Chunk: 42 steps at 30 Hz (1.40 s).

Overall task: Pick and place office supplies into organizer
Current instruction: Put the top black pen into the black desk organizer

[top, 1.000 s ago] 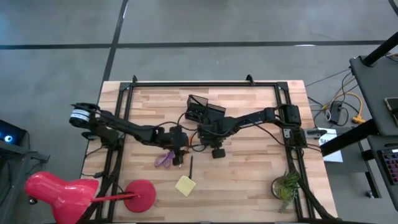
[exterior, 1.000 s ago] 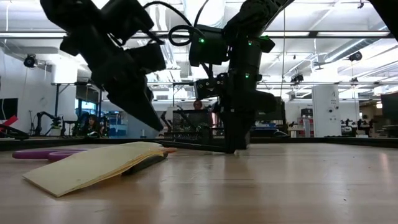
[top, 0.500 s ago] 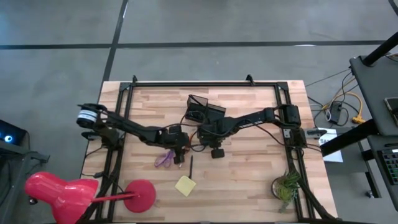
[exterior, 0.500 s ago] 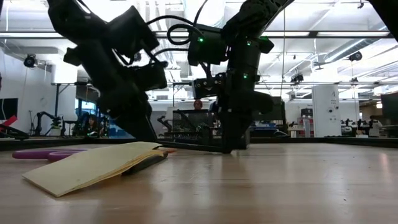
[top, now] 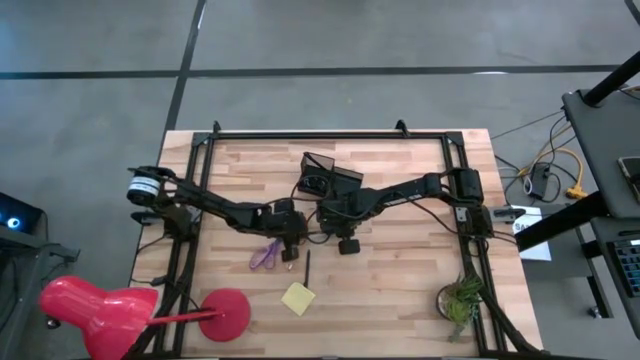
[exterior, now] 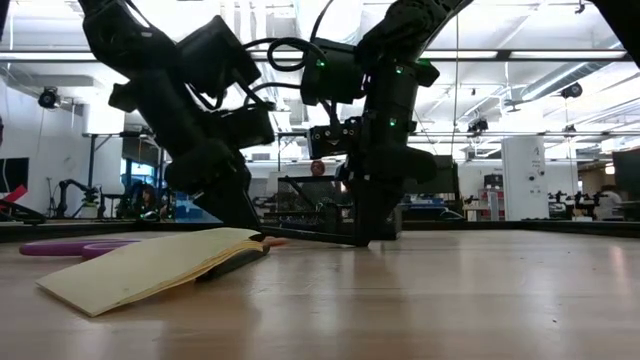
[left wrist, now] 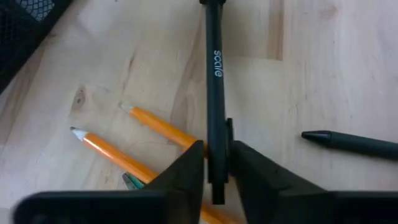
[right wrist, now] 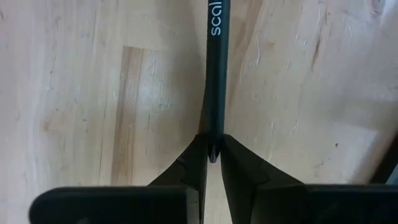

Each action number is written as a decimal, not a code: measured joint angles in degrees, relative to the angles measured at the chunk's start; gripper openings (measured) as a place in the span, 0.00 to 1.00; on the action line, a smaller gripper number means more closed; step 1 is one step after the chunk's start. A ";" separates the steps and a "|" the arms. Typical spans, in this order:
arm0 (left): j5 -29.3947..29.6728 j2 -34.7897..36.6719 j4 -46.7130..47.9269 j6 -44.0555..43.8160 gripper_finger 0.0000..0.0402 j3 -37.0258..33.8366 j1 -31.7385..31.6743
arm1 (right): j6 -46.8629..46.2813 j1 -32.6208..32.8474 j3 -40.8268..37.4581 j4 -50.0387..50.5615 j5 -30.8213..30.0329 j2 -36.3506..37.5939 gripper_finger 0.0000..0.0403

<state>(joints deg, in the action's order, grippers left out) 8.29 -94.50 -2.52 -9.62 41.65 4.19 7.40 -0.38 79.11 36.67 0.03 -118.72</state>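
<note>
A black pen printed "scale" (left wrist: 214, 74) lies low over the wood between my two grippers, and both are shut on it. My left gripper (top: 290, 240) (exterior: 240, 215) (left wrist: 214, 155) has one end and my right gripper (top: 345, 240) (exterior: 365, 232) (right wrist: 213, 144) the other. Purple-handled scissors (top: 265, 254), a second black pen (top: 307, 268) (left wrist: 354, 143) and the yellow sticky-note pad (top: 298, 298) (exterior: 150, 265) lie flat on the table. Two orange pencils (left wrist: 155, 127) lie under my left gripper. The black mesh organizer (top: 330, 178) stands just beyond the grippers. My left gripper pinches the pen at its clip end (left wrist: 216, 140) between the two fingers (left wrist: 186, 168). It comes from above, slanting in from the table's left. The pen stays low and nearly level; whether it is clear of the wood I cannot tell. My right gripper pinches the pen's other end (right wrist: 213, 127) right at its tip, between the two fingers (right wrist: 194, 155), which point down from above. The pen's shaft (right wrist: 215, 56) runs on past the fingertips, close over the wood.
A red lamp-like object (top: 100, 305) with a round base (top: 227, 310) sits at the near left corner, and a green plant (top: 460, 300) at the near right. A black frame (top: 330, 135) rims the table. Bare wood lies right of the grippers.
My left gripper has tipped steeper and come down toward the table by the pen's end, its wrist swinging a little toward my right gripper. My right gripper and the pen have kept their place.
</note>
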 joint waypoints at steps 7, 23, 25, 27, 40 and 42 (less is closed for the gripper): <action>0.06 0.61 1.93 1.62 0.08 0.53 0.00 | -1.33 0.06 -0.20 -0.28 -0.04 1.80 0.07; 15.41 20.43 32.58 19.29 0.08 11.59 -2.07 | -20.81 0.52 -0.11 2.69 -14.84 23.99 0.07; 17.55 21.74 35.43 23.26 0.08 15.30 -3.97 | -23.73 0.48 -0.09 3.70 -17.11 26.46 0.07; 19.98 22.24 38.63 27.06 0.08 18.91 -6.46 | -26.58 0.48 -0.09 7.08 -18.39 28.25 0.07; 31.02 6.67 51.86 61.83 0.08 39.85 -18.84 | -40.70 3.02 -0.50 29.22 -26.66 29.70 0.07; 33.89 3.33 54.01 66.32 0.08 42.17 -18.86 | -41.29 3.88 -0.50 29.09 -27.25 29.68 0.07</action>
<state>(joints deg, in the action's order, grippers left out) 42.18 -91.17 51.48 56.70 83.82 -14.68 -33.89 3.50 78.61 65.75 -27.22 -89.04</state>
